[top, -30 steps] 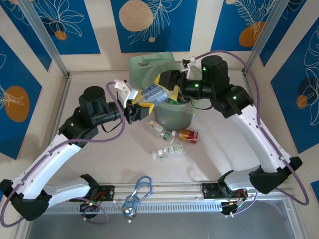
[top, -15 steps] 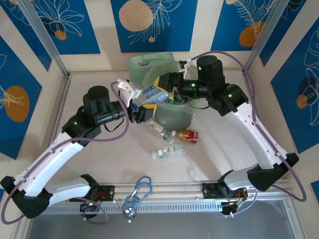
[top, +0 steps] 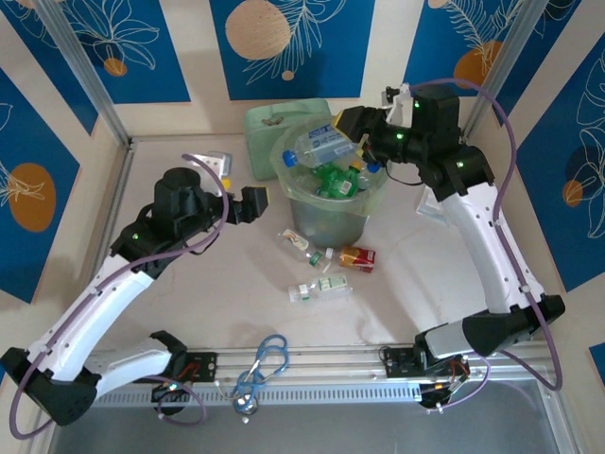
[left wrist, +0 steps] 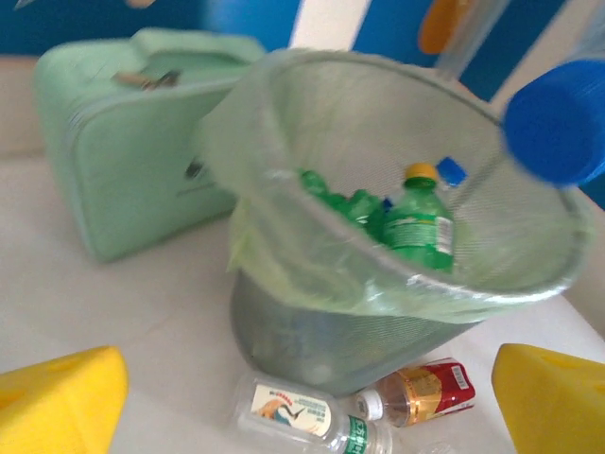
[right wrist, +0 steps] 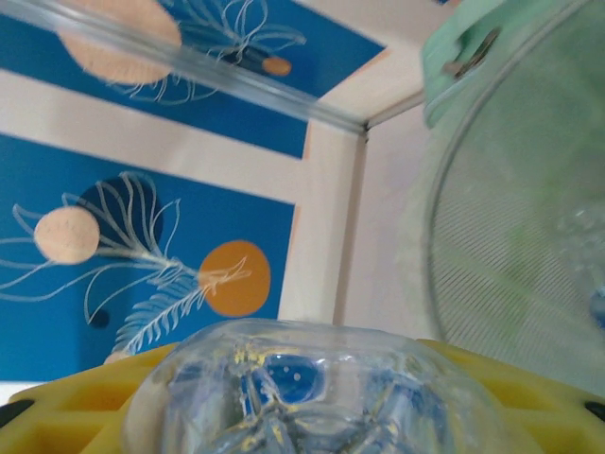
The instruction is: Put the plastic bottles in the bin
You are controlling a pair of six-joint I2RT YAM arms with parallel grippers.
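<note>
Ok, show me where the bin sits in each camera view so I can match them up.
Top camera: bin mid-table, toward the far side, between the two arms.
Left wrist: bin in the centre, mouth facing the camera.
Right wrist: bin along the right edge, a close pale mesh wall.
Shared landmark: the mint-green box beside the bin; left in the left wrist view, top right in the right wrist view.

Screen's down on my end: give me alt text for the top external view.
The right gripper holds a clear bottle above the part-filled bin. The left gripper stands open beside the bin, and loose bottles lie on the table in front of it.
</note>
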